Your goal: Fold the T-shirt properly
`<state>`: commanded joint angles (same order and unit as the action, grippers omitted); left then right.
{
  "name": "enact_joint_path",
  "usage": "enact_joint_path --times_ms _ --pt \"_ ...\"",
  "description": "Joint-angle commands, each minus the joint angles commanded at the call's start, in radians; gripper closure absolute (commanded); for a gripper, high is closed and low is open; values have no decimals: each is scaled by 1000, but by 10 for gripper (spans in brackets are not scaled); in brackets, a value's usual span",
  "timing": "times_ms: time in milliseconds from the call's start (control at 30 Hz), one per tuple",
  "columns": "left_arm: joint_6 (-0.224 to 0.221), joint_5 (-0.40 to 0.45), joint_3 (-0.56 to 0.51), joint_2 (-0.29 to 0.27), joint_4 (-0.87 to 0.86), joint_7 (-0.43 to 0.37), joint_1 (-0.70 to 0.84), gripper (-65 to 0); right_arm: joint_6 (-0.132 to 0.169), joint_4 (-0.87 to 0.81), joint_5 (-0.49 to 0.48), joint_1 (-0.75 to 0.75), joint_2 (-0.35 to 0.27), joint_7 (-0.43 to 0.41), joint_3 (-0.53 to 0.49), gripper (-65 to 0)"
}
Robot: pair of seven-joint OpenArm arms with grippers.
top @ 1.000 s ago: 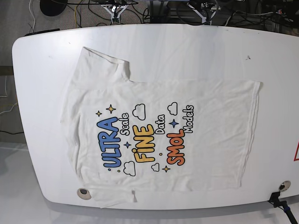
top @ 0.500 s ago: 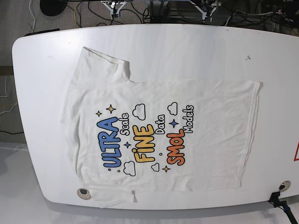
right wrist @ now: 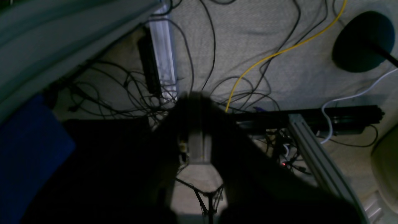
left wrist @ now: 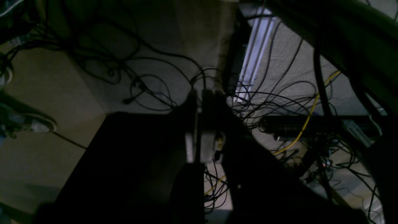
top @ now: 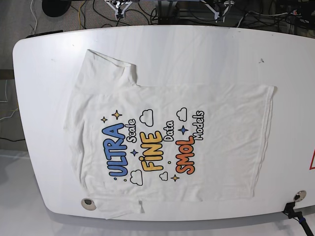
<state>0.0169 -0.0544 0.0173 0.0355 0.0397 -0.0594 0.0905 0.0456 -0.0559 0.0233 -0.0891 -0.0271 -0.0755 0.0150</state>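
left hand (left wrist: pixel 199 137): fingers pressed together, aimed floorward | right hand (right wrist: pixel 196 140): same

The base view looks straight down on the counter (top: pixel 206 54); both wrist views face the cable-strewn floor (right wrist: pixel 264 34), sharing a yellow cable (left wrist: pixel 306 124).

right end effector (right wrist: pixel 199 146): dark, blurred, closed | below: floor (right wrist: pixel 264 34), black cables (right wrist: pixel 102 93), yellow cable (right wrist: pixel 279 51)
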Motion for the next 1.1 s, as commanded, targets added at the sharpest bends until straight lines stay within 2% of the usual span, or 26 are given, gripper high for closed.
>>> enact_joint_path --times_ms 867,1100 --pt "8 0 -6 12 0 -24 17 0 6 -11 -1 -9 -31 -17 3 0" --pt "12 1 -4 23 67 -39 106 0 2 -5 -4 -22 -32 -37 6 0"
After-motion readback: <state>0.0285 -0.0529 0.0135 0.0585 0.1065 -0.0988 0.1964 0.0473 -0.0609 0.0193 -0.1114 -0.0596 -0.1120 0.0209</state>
